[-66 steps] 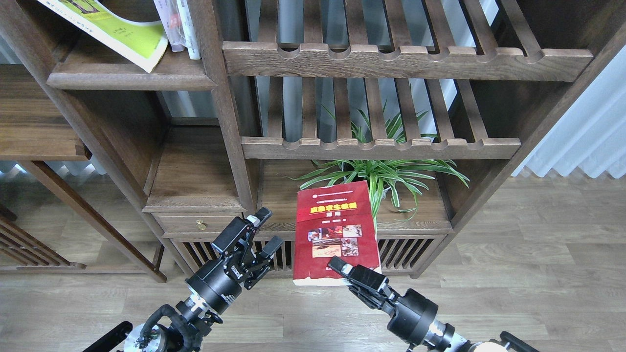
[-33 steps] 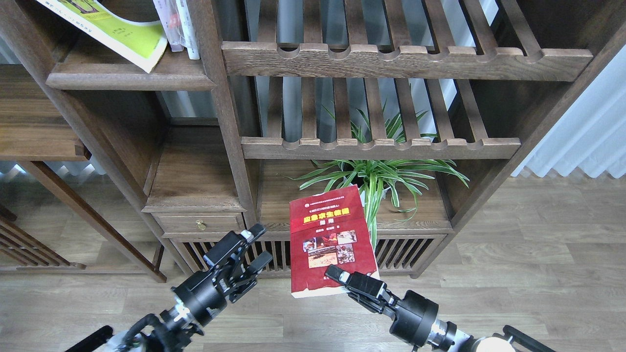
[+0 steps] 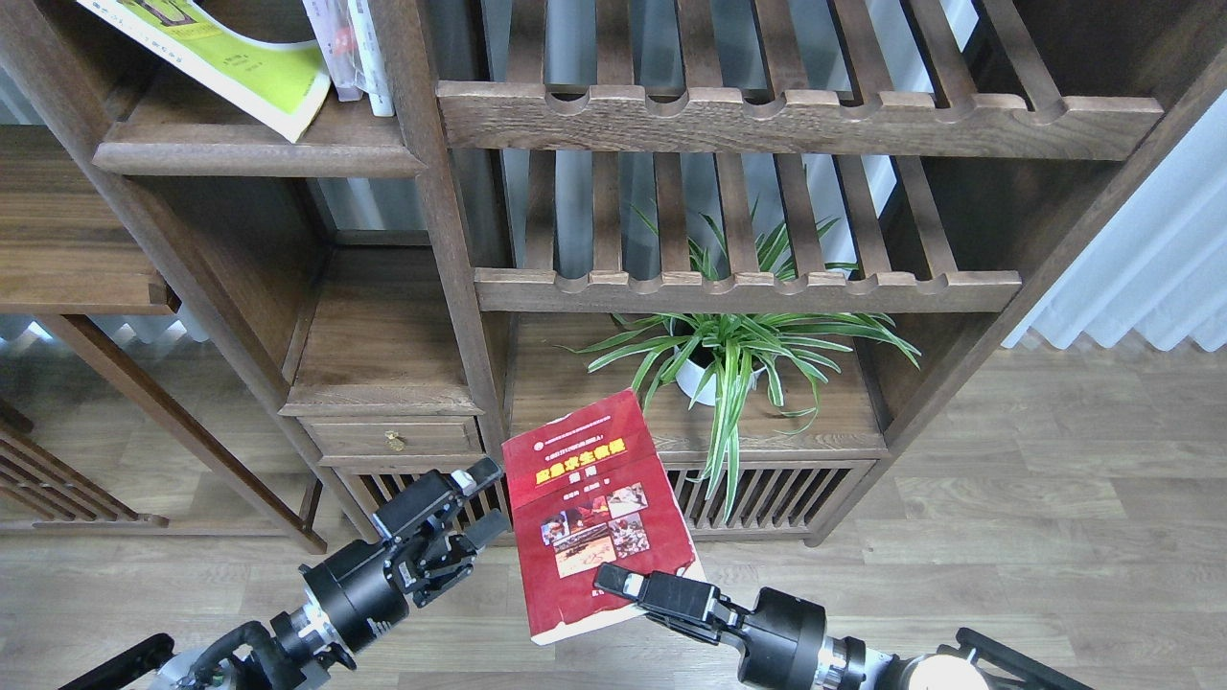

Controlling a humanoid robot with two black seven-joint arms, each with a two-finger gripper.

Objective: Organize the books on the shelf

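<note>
Right tool (image 3: 623, 585) is clamped on the lower edge of the dark red book (image 3: 594, 513), one finger lying over the cover near its bottom right corner. Book is held up in the air in front of the cabinet, cover facing the camera, tilted w/ its top leaning left. Left tool (image 3: 470, 503) is open, fingers spread, holding nothing, just beside the book's left edge but not touching it.

Vs 0.5 s ago: red book has moved left and down and rotated further counter-clockwise; it no longer covers the white pot of the plant (image 3: 738, 350), which now shows. Right arm has pulled back toward the bottom edge, left arm also lower and further left.

Writing: red cover has a yellow band of Chinese characters near the top and a cluster of small photos below; characters too blurred to read.

Yellow-green book (image 3: 225, 62) lies slanted on the shelf (image 3: 259, 153) at upper left, lower corner reaching about to the front edge, black print cut off by the frame. Pale book (image 3: 357, 48) stands upright beside it against the post.
</note>
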